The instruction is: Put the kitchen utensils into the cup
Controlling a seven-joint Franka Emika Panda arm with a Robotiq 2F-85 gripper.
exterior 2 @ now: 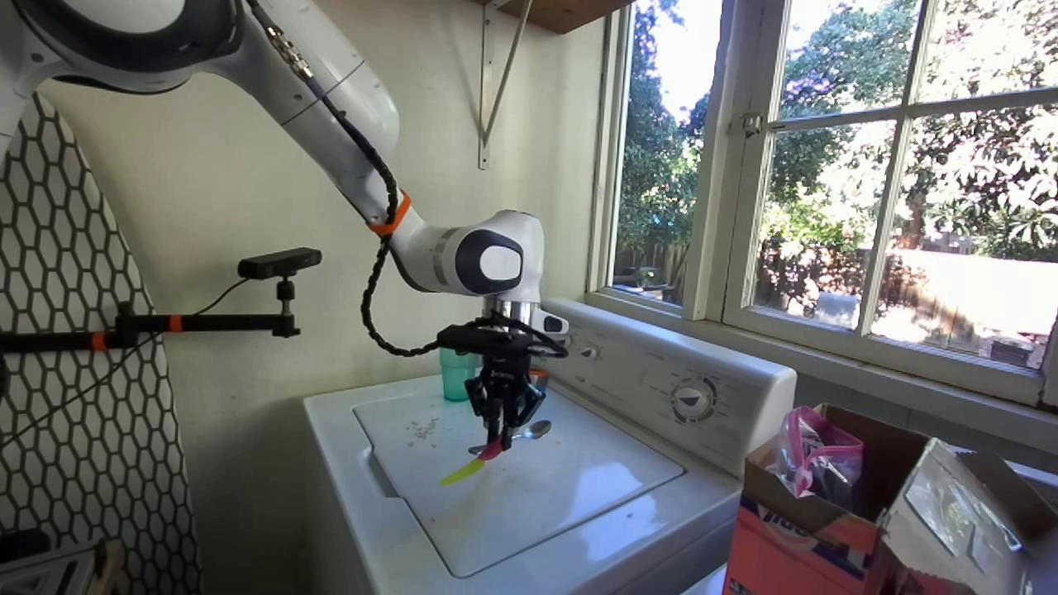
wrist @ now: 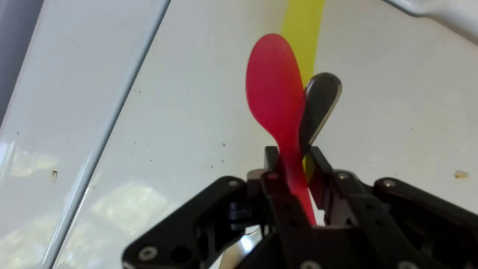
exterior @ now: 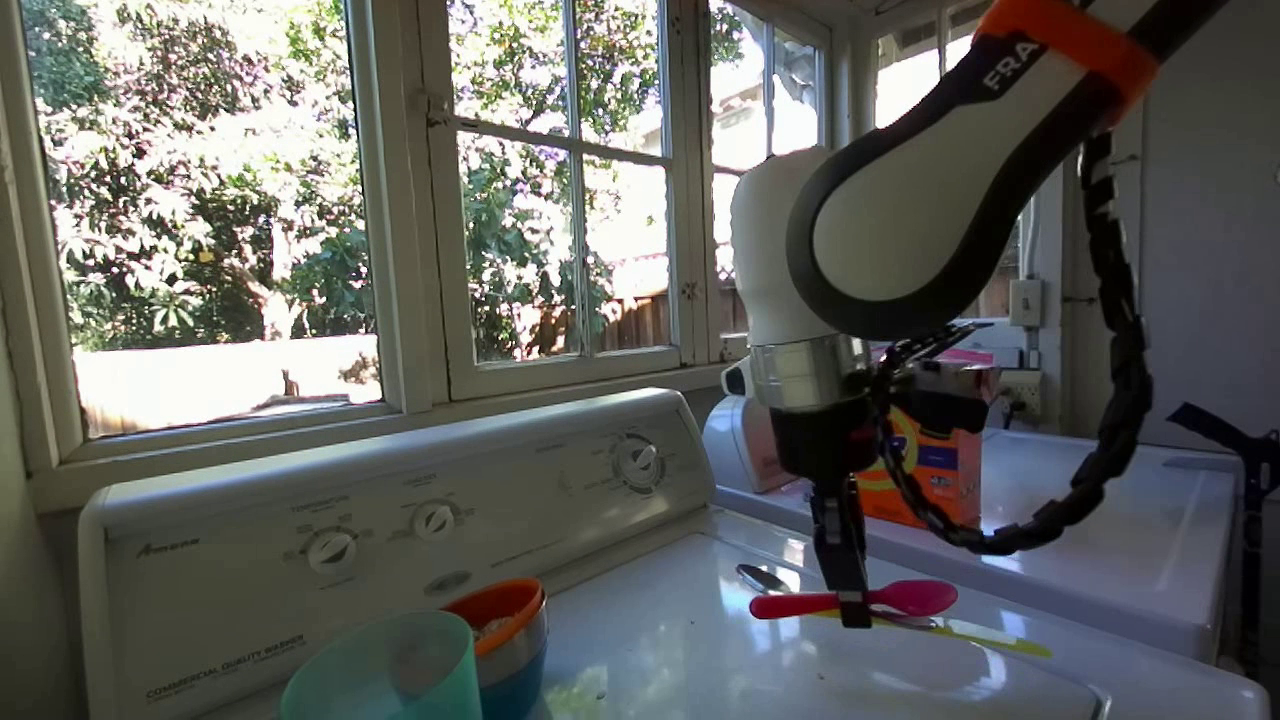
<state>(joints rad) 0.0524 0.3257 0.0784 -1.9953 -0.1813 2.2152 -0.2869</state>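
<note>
My gripper [wrist: 294, 154] points down over the washer lid. It is shut on the pink-red spoon [wrist: 275, 82] near its neck; it also shows in both exterior views [exterior: 915, 598] [exterior 2: 490, 451]. The yellow-green utensil [wrist: 304, 26] is partly hidden by the pink spoon. The silver spoon [exterior: 762, 578] is crossed under it; its handle end [wrist: 322, 101] shows beside the pink bowl. I cannot tell whether the pink spoon touches them. A turquoise cup [exterior: 385, 680] stands at the lid's far end [exterior 2: 455, 378], beside an orange-rimmed cup [exterior: 500, 620].
The washer's control panel [exterior: 400, 520] with knobs rises along the window side. An open orange detergent box [exterior 2: 806, 537] stands on the neighbouring machine. Small crumbs [exterior 2: 423, 431] lie on the lid near the turquoise cup. A camera on an arm [exterior 2: 279, 263] stands beyond the washer.
</note>
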